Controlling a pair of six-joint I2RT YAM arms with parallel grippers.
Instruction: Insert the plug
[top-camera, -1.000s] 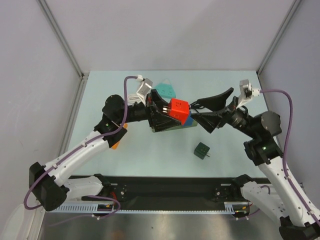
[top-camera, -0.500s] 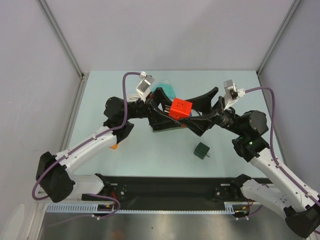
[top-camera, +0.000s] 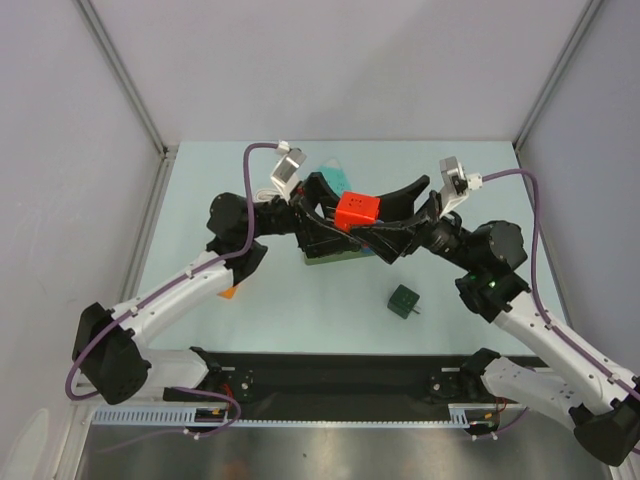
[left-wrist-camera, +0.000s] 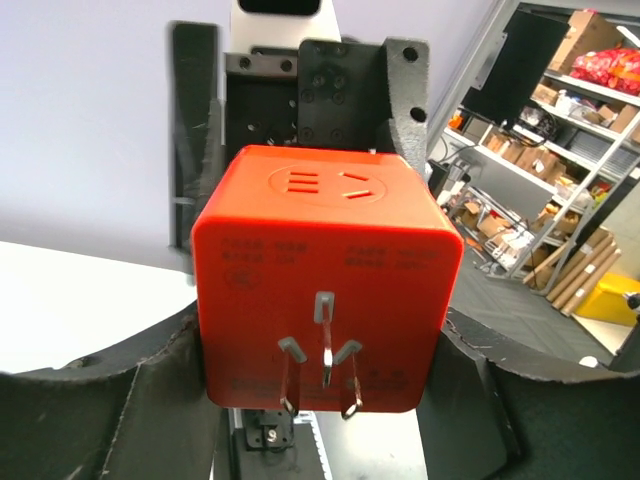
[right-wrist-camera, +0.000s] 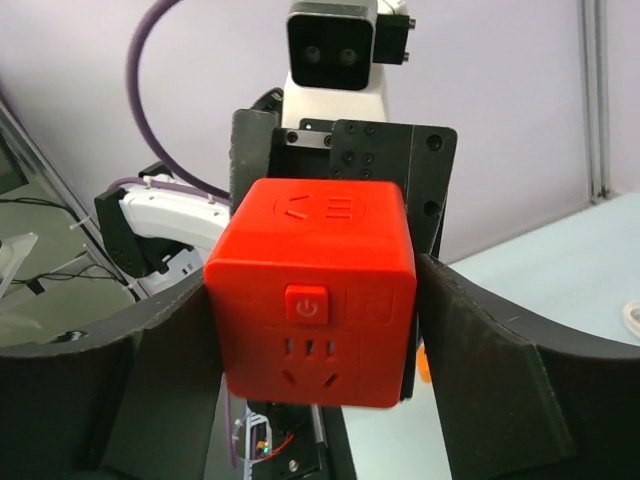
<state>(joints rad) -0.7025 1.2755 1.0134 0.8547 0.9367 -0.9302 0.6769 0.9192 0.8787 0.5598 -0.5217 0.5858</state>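
Note:
A red cube plug (top-camera: 355, 208) hangs above the table's middle, gripped by my left gripper (top-camera: 338, 218). In the left wrist view the cube (left-wrist-camera: 325, 260) shows its three metal prongs (left-wrist-camera: 325, 370) toward the camera, with my left gripper (left-wrist-camera: 322, 345) shut on its sides. My right gripper (top-camera: 375, 224) is open, one finger on each side of the same cube. In the right wrist view the cube (right-wrist-camera: 312, 290) shows its power button and socket face. My right gripper (right-wrist-camera: 310, 330) brackets it closely, and I cannot tell whether the fingers touch it.
A teal cube (top-camera: 335, 180) lies behind the arms. A dark green cube (top-camera: 404, 300) lies at the front right. A pale green block (top-camera: 335, 256) sits under the held cube. An orange piece (top-camera: 230, 291) and a white cable (top-camera: 266, 194) lie at the left.
My right arm has swung left and brought its open fingers around the red cube. My left gripper has lifted the cube slightly up and back.

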